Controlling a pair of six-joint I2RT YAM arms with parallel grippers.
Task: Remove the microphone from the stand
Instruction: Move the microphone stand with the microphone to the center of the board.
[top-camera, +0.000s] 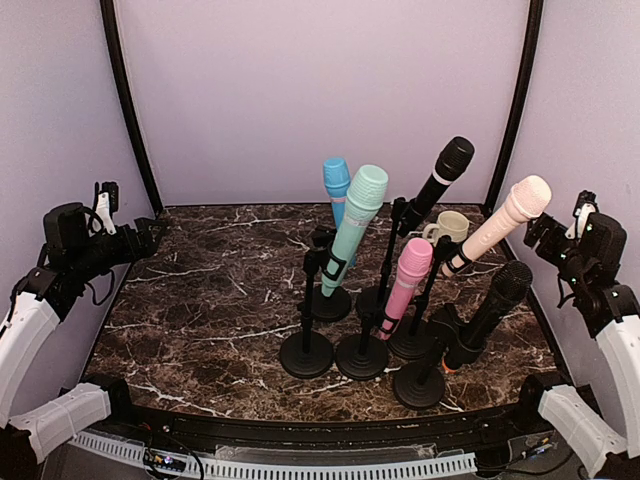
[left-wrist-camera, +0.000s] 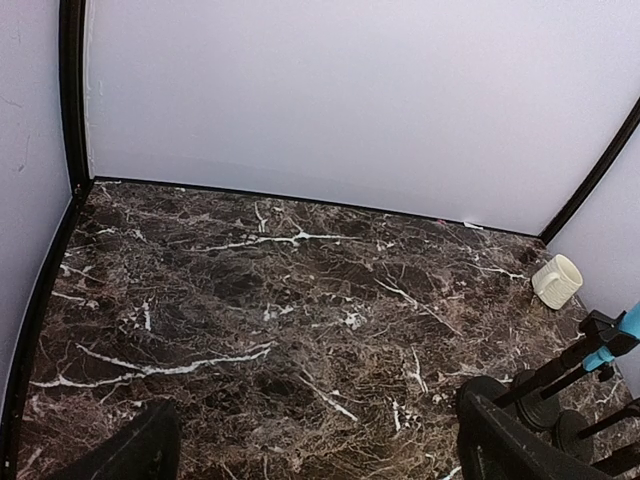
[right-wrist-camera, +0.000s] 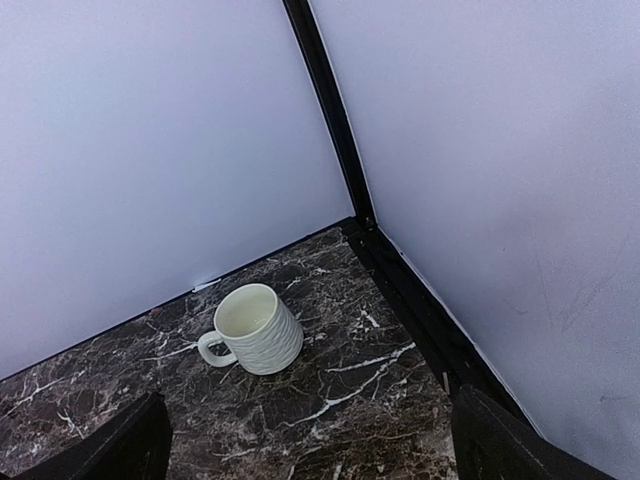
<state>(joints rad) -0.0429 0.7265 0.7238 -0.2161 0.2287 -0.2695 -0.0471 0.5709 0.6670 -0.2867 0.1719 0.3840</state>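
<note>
Several microphones sit in black stands (top-camera: 306, 352) clustered right of the table's middle: a blue one (top-camera: 336, 181), a mint one (top-camera: 353, 228), a black one with a silver band (top-camera: 441, 178), a pink one (top-camera: 407, 281), a cream one (top-camera: 497, 223) and an all-black one (top-camera: 494, 306). My left gripper (top-camera: 150, 234) hangs open high at the far left, well apart from them; in its wrist view (left-wrist-camera: 320, 462) only marble lies between the fingers (left-wrist-camera: 128, 450). My right gripper (top-camera: 537, 229) is open at the far right, close beside the cream microphone's head, and in its wrist view (right-wrist-camera: 315, 452) holds nothing.
A cream ribbed mug (right-wrist-camera: 256, 328) stands near the back right corner (top-camera: 449, 226), also in the left wrist view (left-wrist-camera: 557, 281). Stand bases and a bit of blue microphone (left-wrist-camera: 627, 326) show at that view's right edge. Pale walls with black corner posts (right-wrist-camera: 330, 110) enclose the marble table (top-camera: 200, 300).
</note>
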